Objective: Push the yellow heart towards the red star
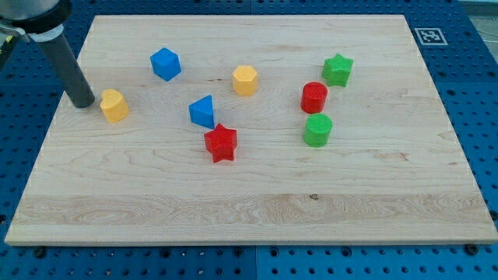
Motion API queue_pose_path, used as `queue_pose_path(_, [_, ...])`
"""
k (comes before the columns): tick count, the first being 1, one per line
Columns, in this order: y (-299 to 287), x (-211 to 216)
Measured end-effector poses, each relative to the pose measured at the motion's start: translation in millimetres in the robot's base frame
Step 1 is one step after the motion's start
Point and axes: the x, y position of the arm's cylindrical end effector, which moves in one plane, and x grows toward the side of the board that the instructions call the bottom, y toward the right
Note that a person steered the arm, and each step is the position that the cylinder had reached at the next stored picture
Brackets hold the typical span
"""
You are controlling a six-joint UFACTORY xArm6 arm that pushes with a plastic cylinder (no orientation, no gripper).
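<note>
On the wooden bench (249,210), nearest the view's bottom, the red star (221,142) sits just below and touching the blue triangular block (202,111). The green cylinder (317,130) and red cylinder (313,97) stand to the right. At the left, the yellow heart (113,106) lies just right of my tip (82,103), nearly touching; this tool is a plain rod with nothing to open or close. Farther back sit the yellow hexagon (244,80), blue cube (165,64) and green star (338,69)

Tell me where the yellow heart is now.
The yellow heart lies at the board's left side, just right of my tip, left of the blue triangle.
</note>
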Motion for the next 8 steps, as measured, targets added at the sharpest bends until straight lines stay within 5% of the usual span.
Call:
queue_pose_path(3, [1,0])
queue_pose_path(5, [66,0])
queue_pose_path(8, [78,36])
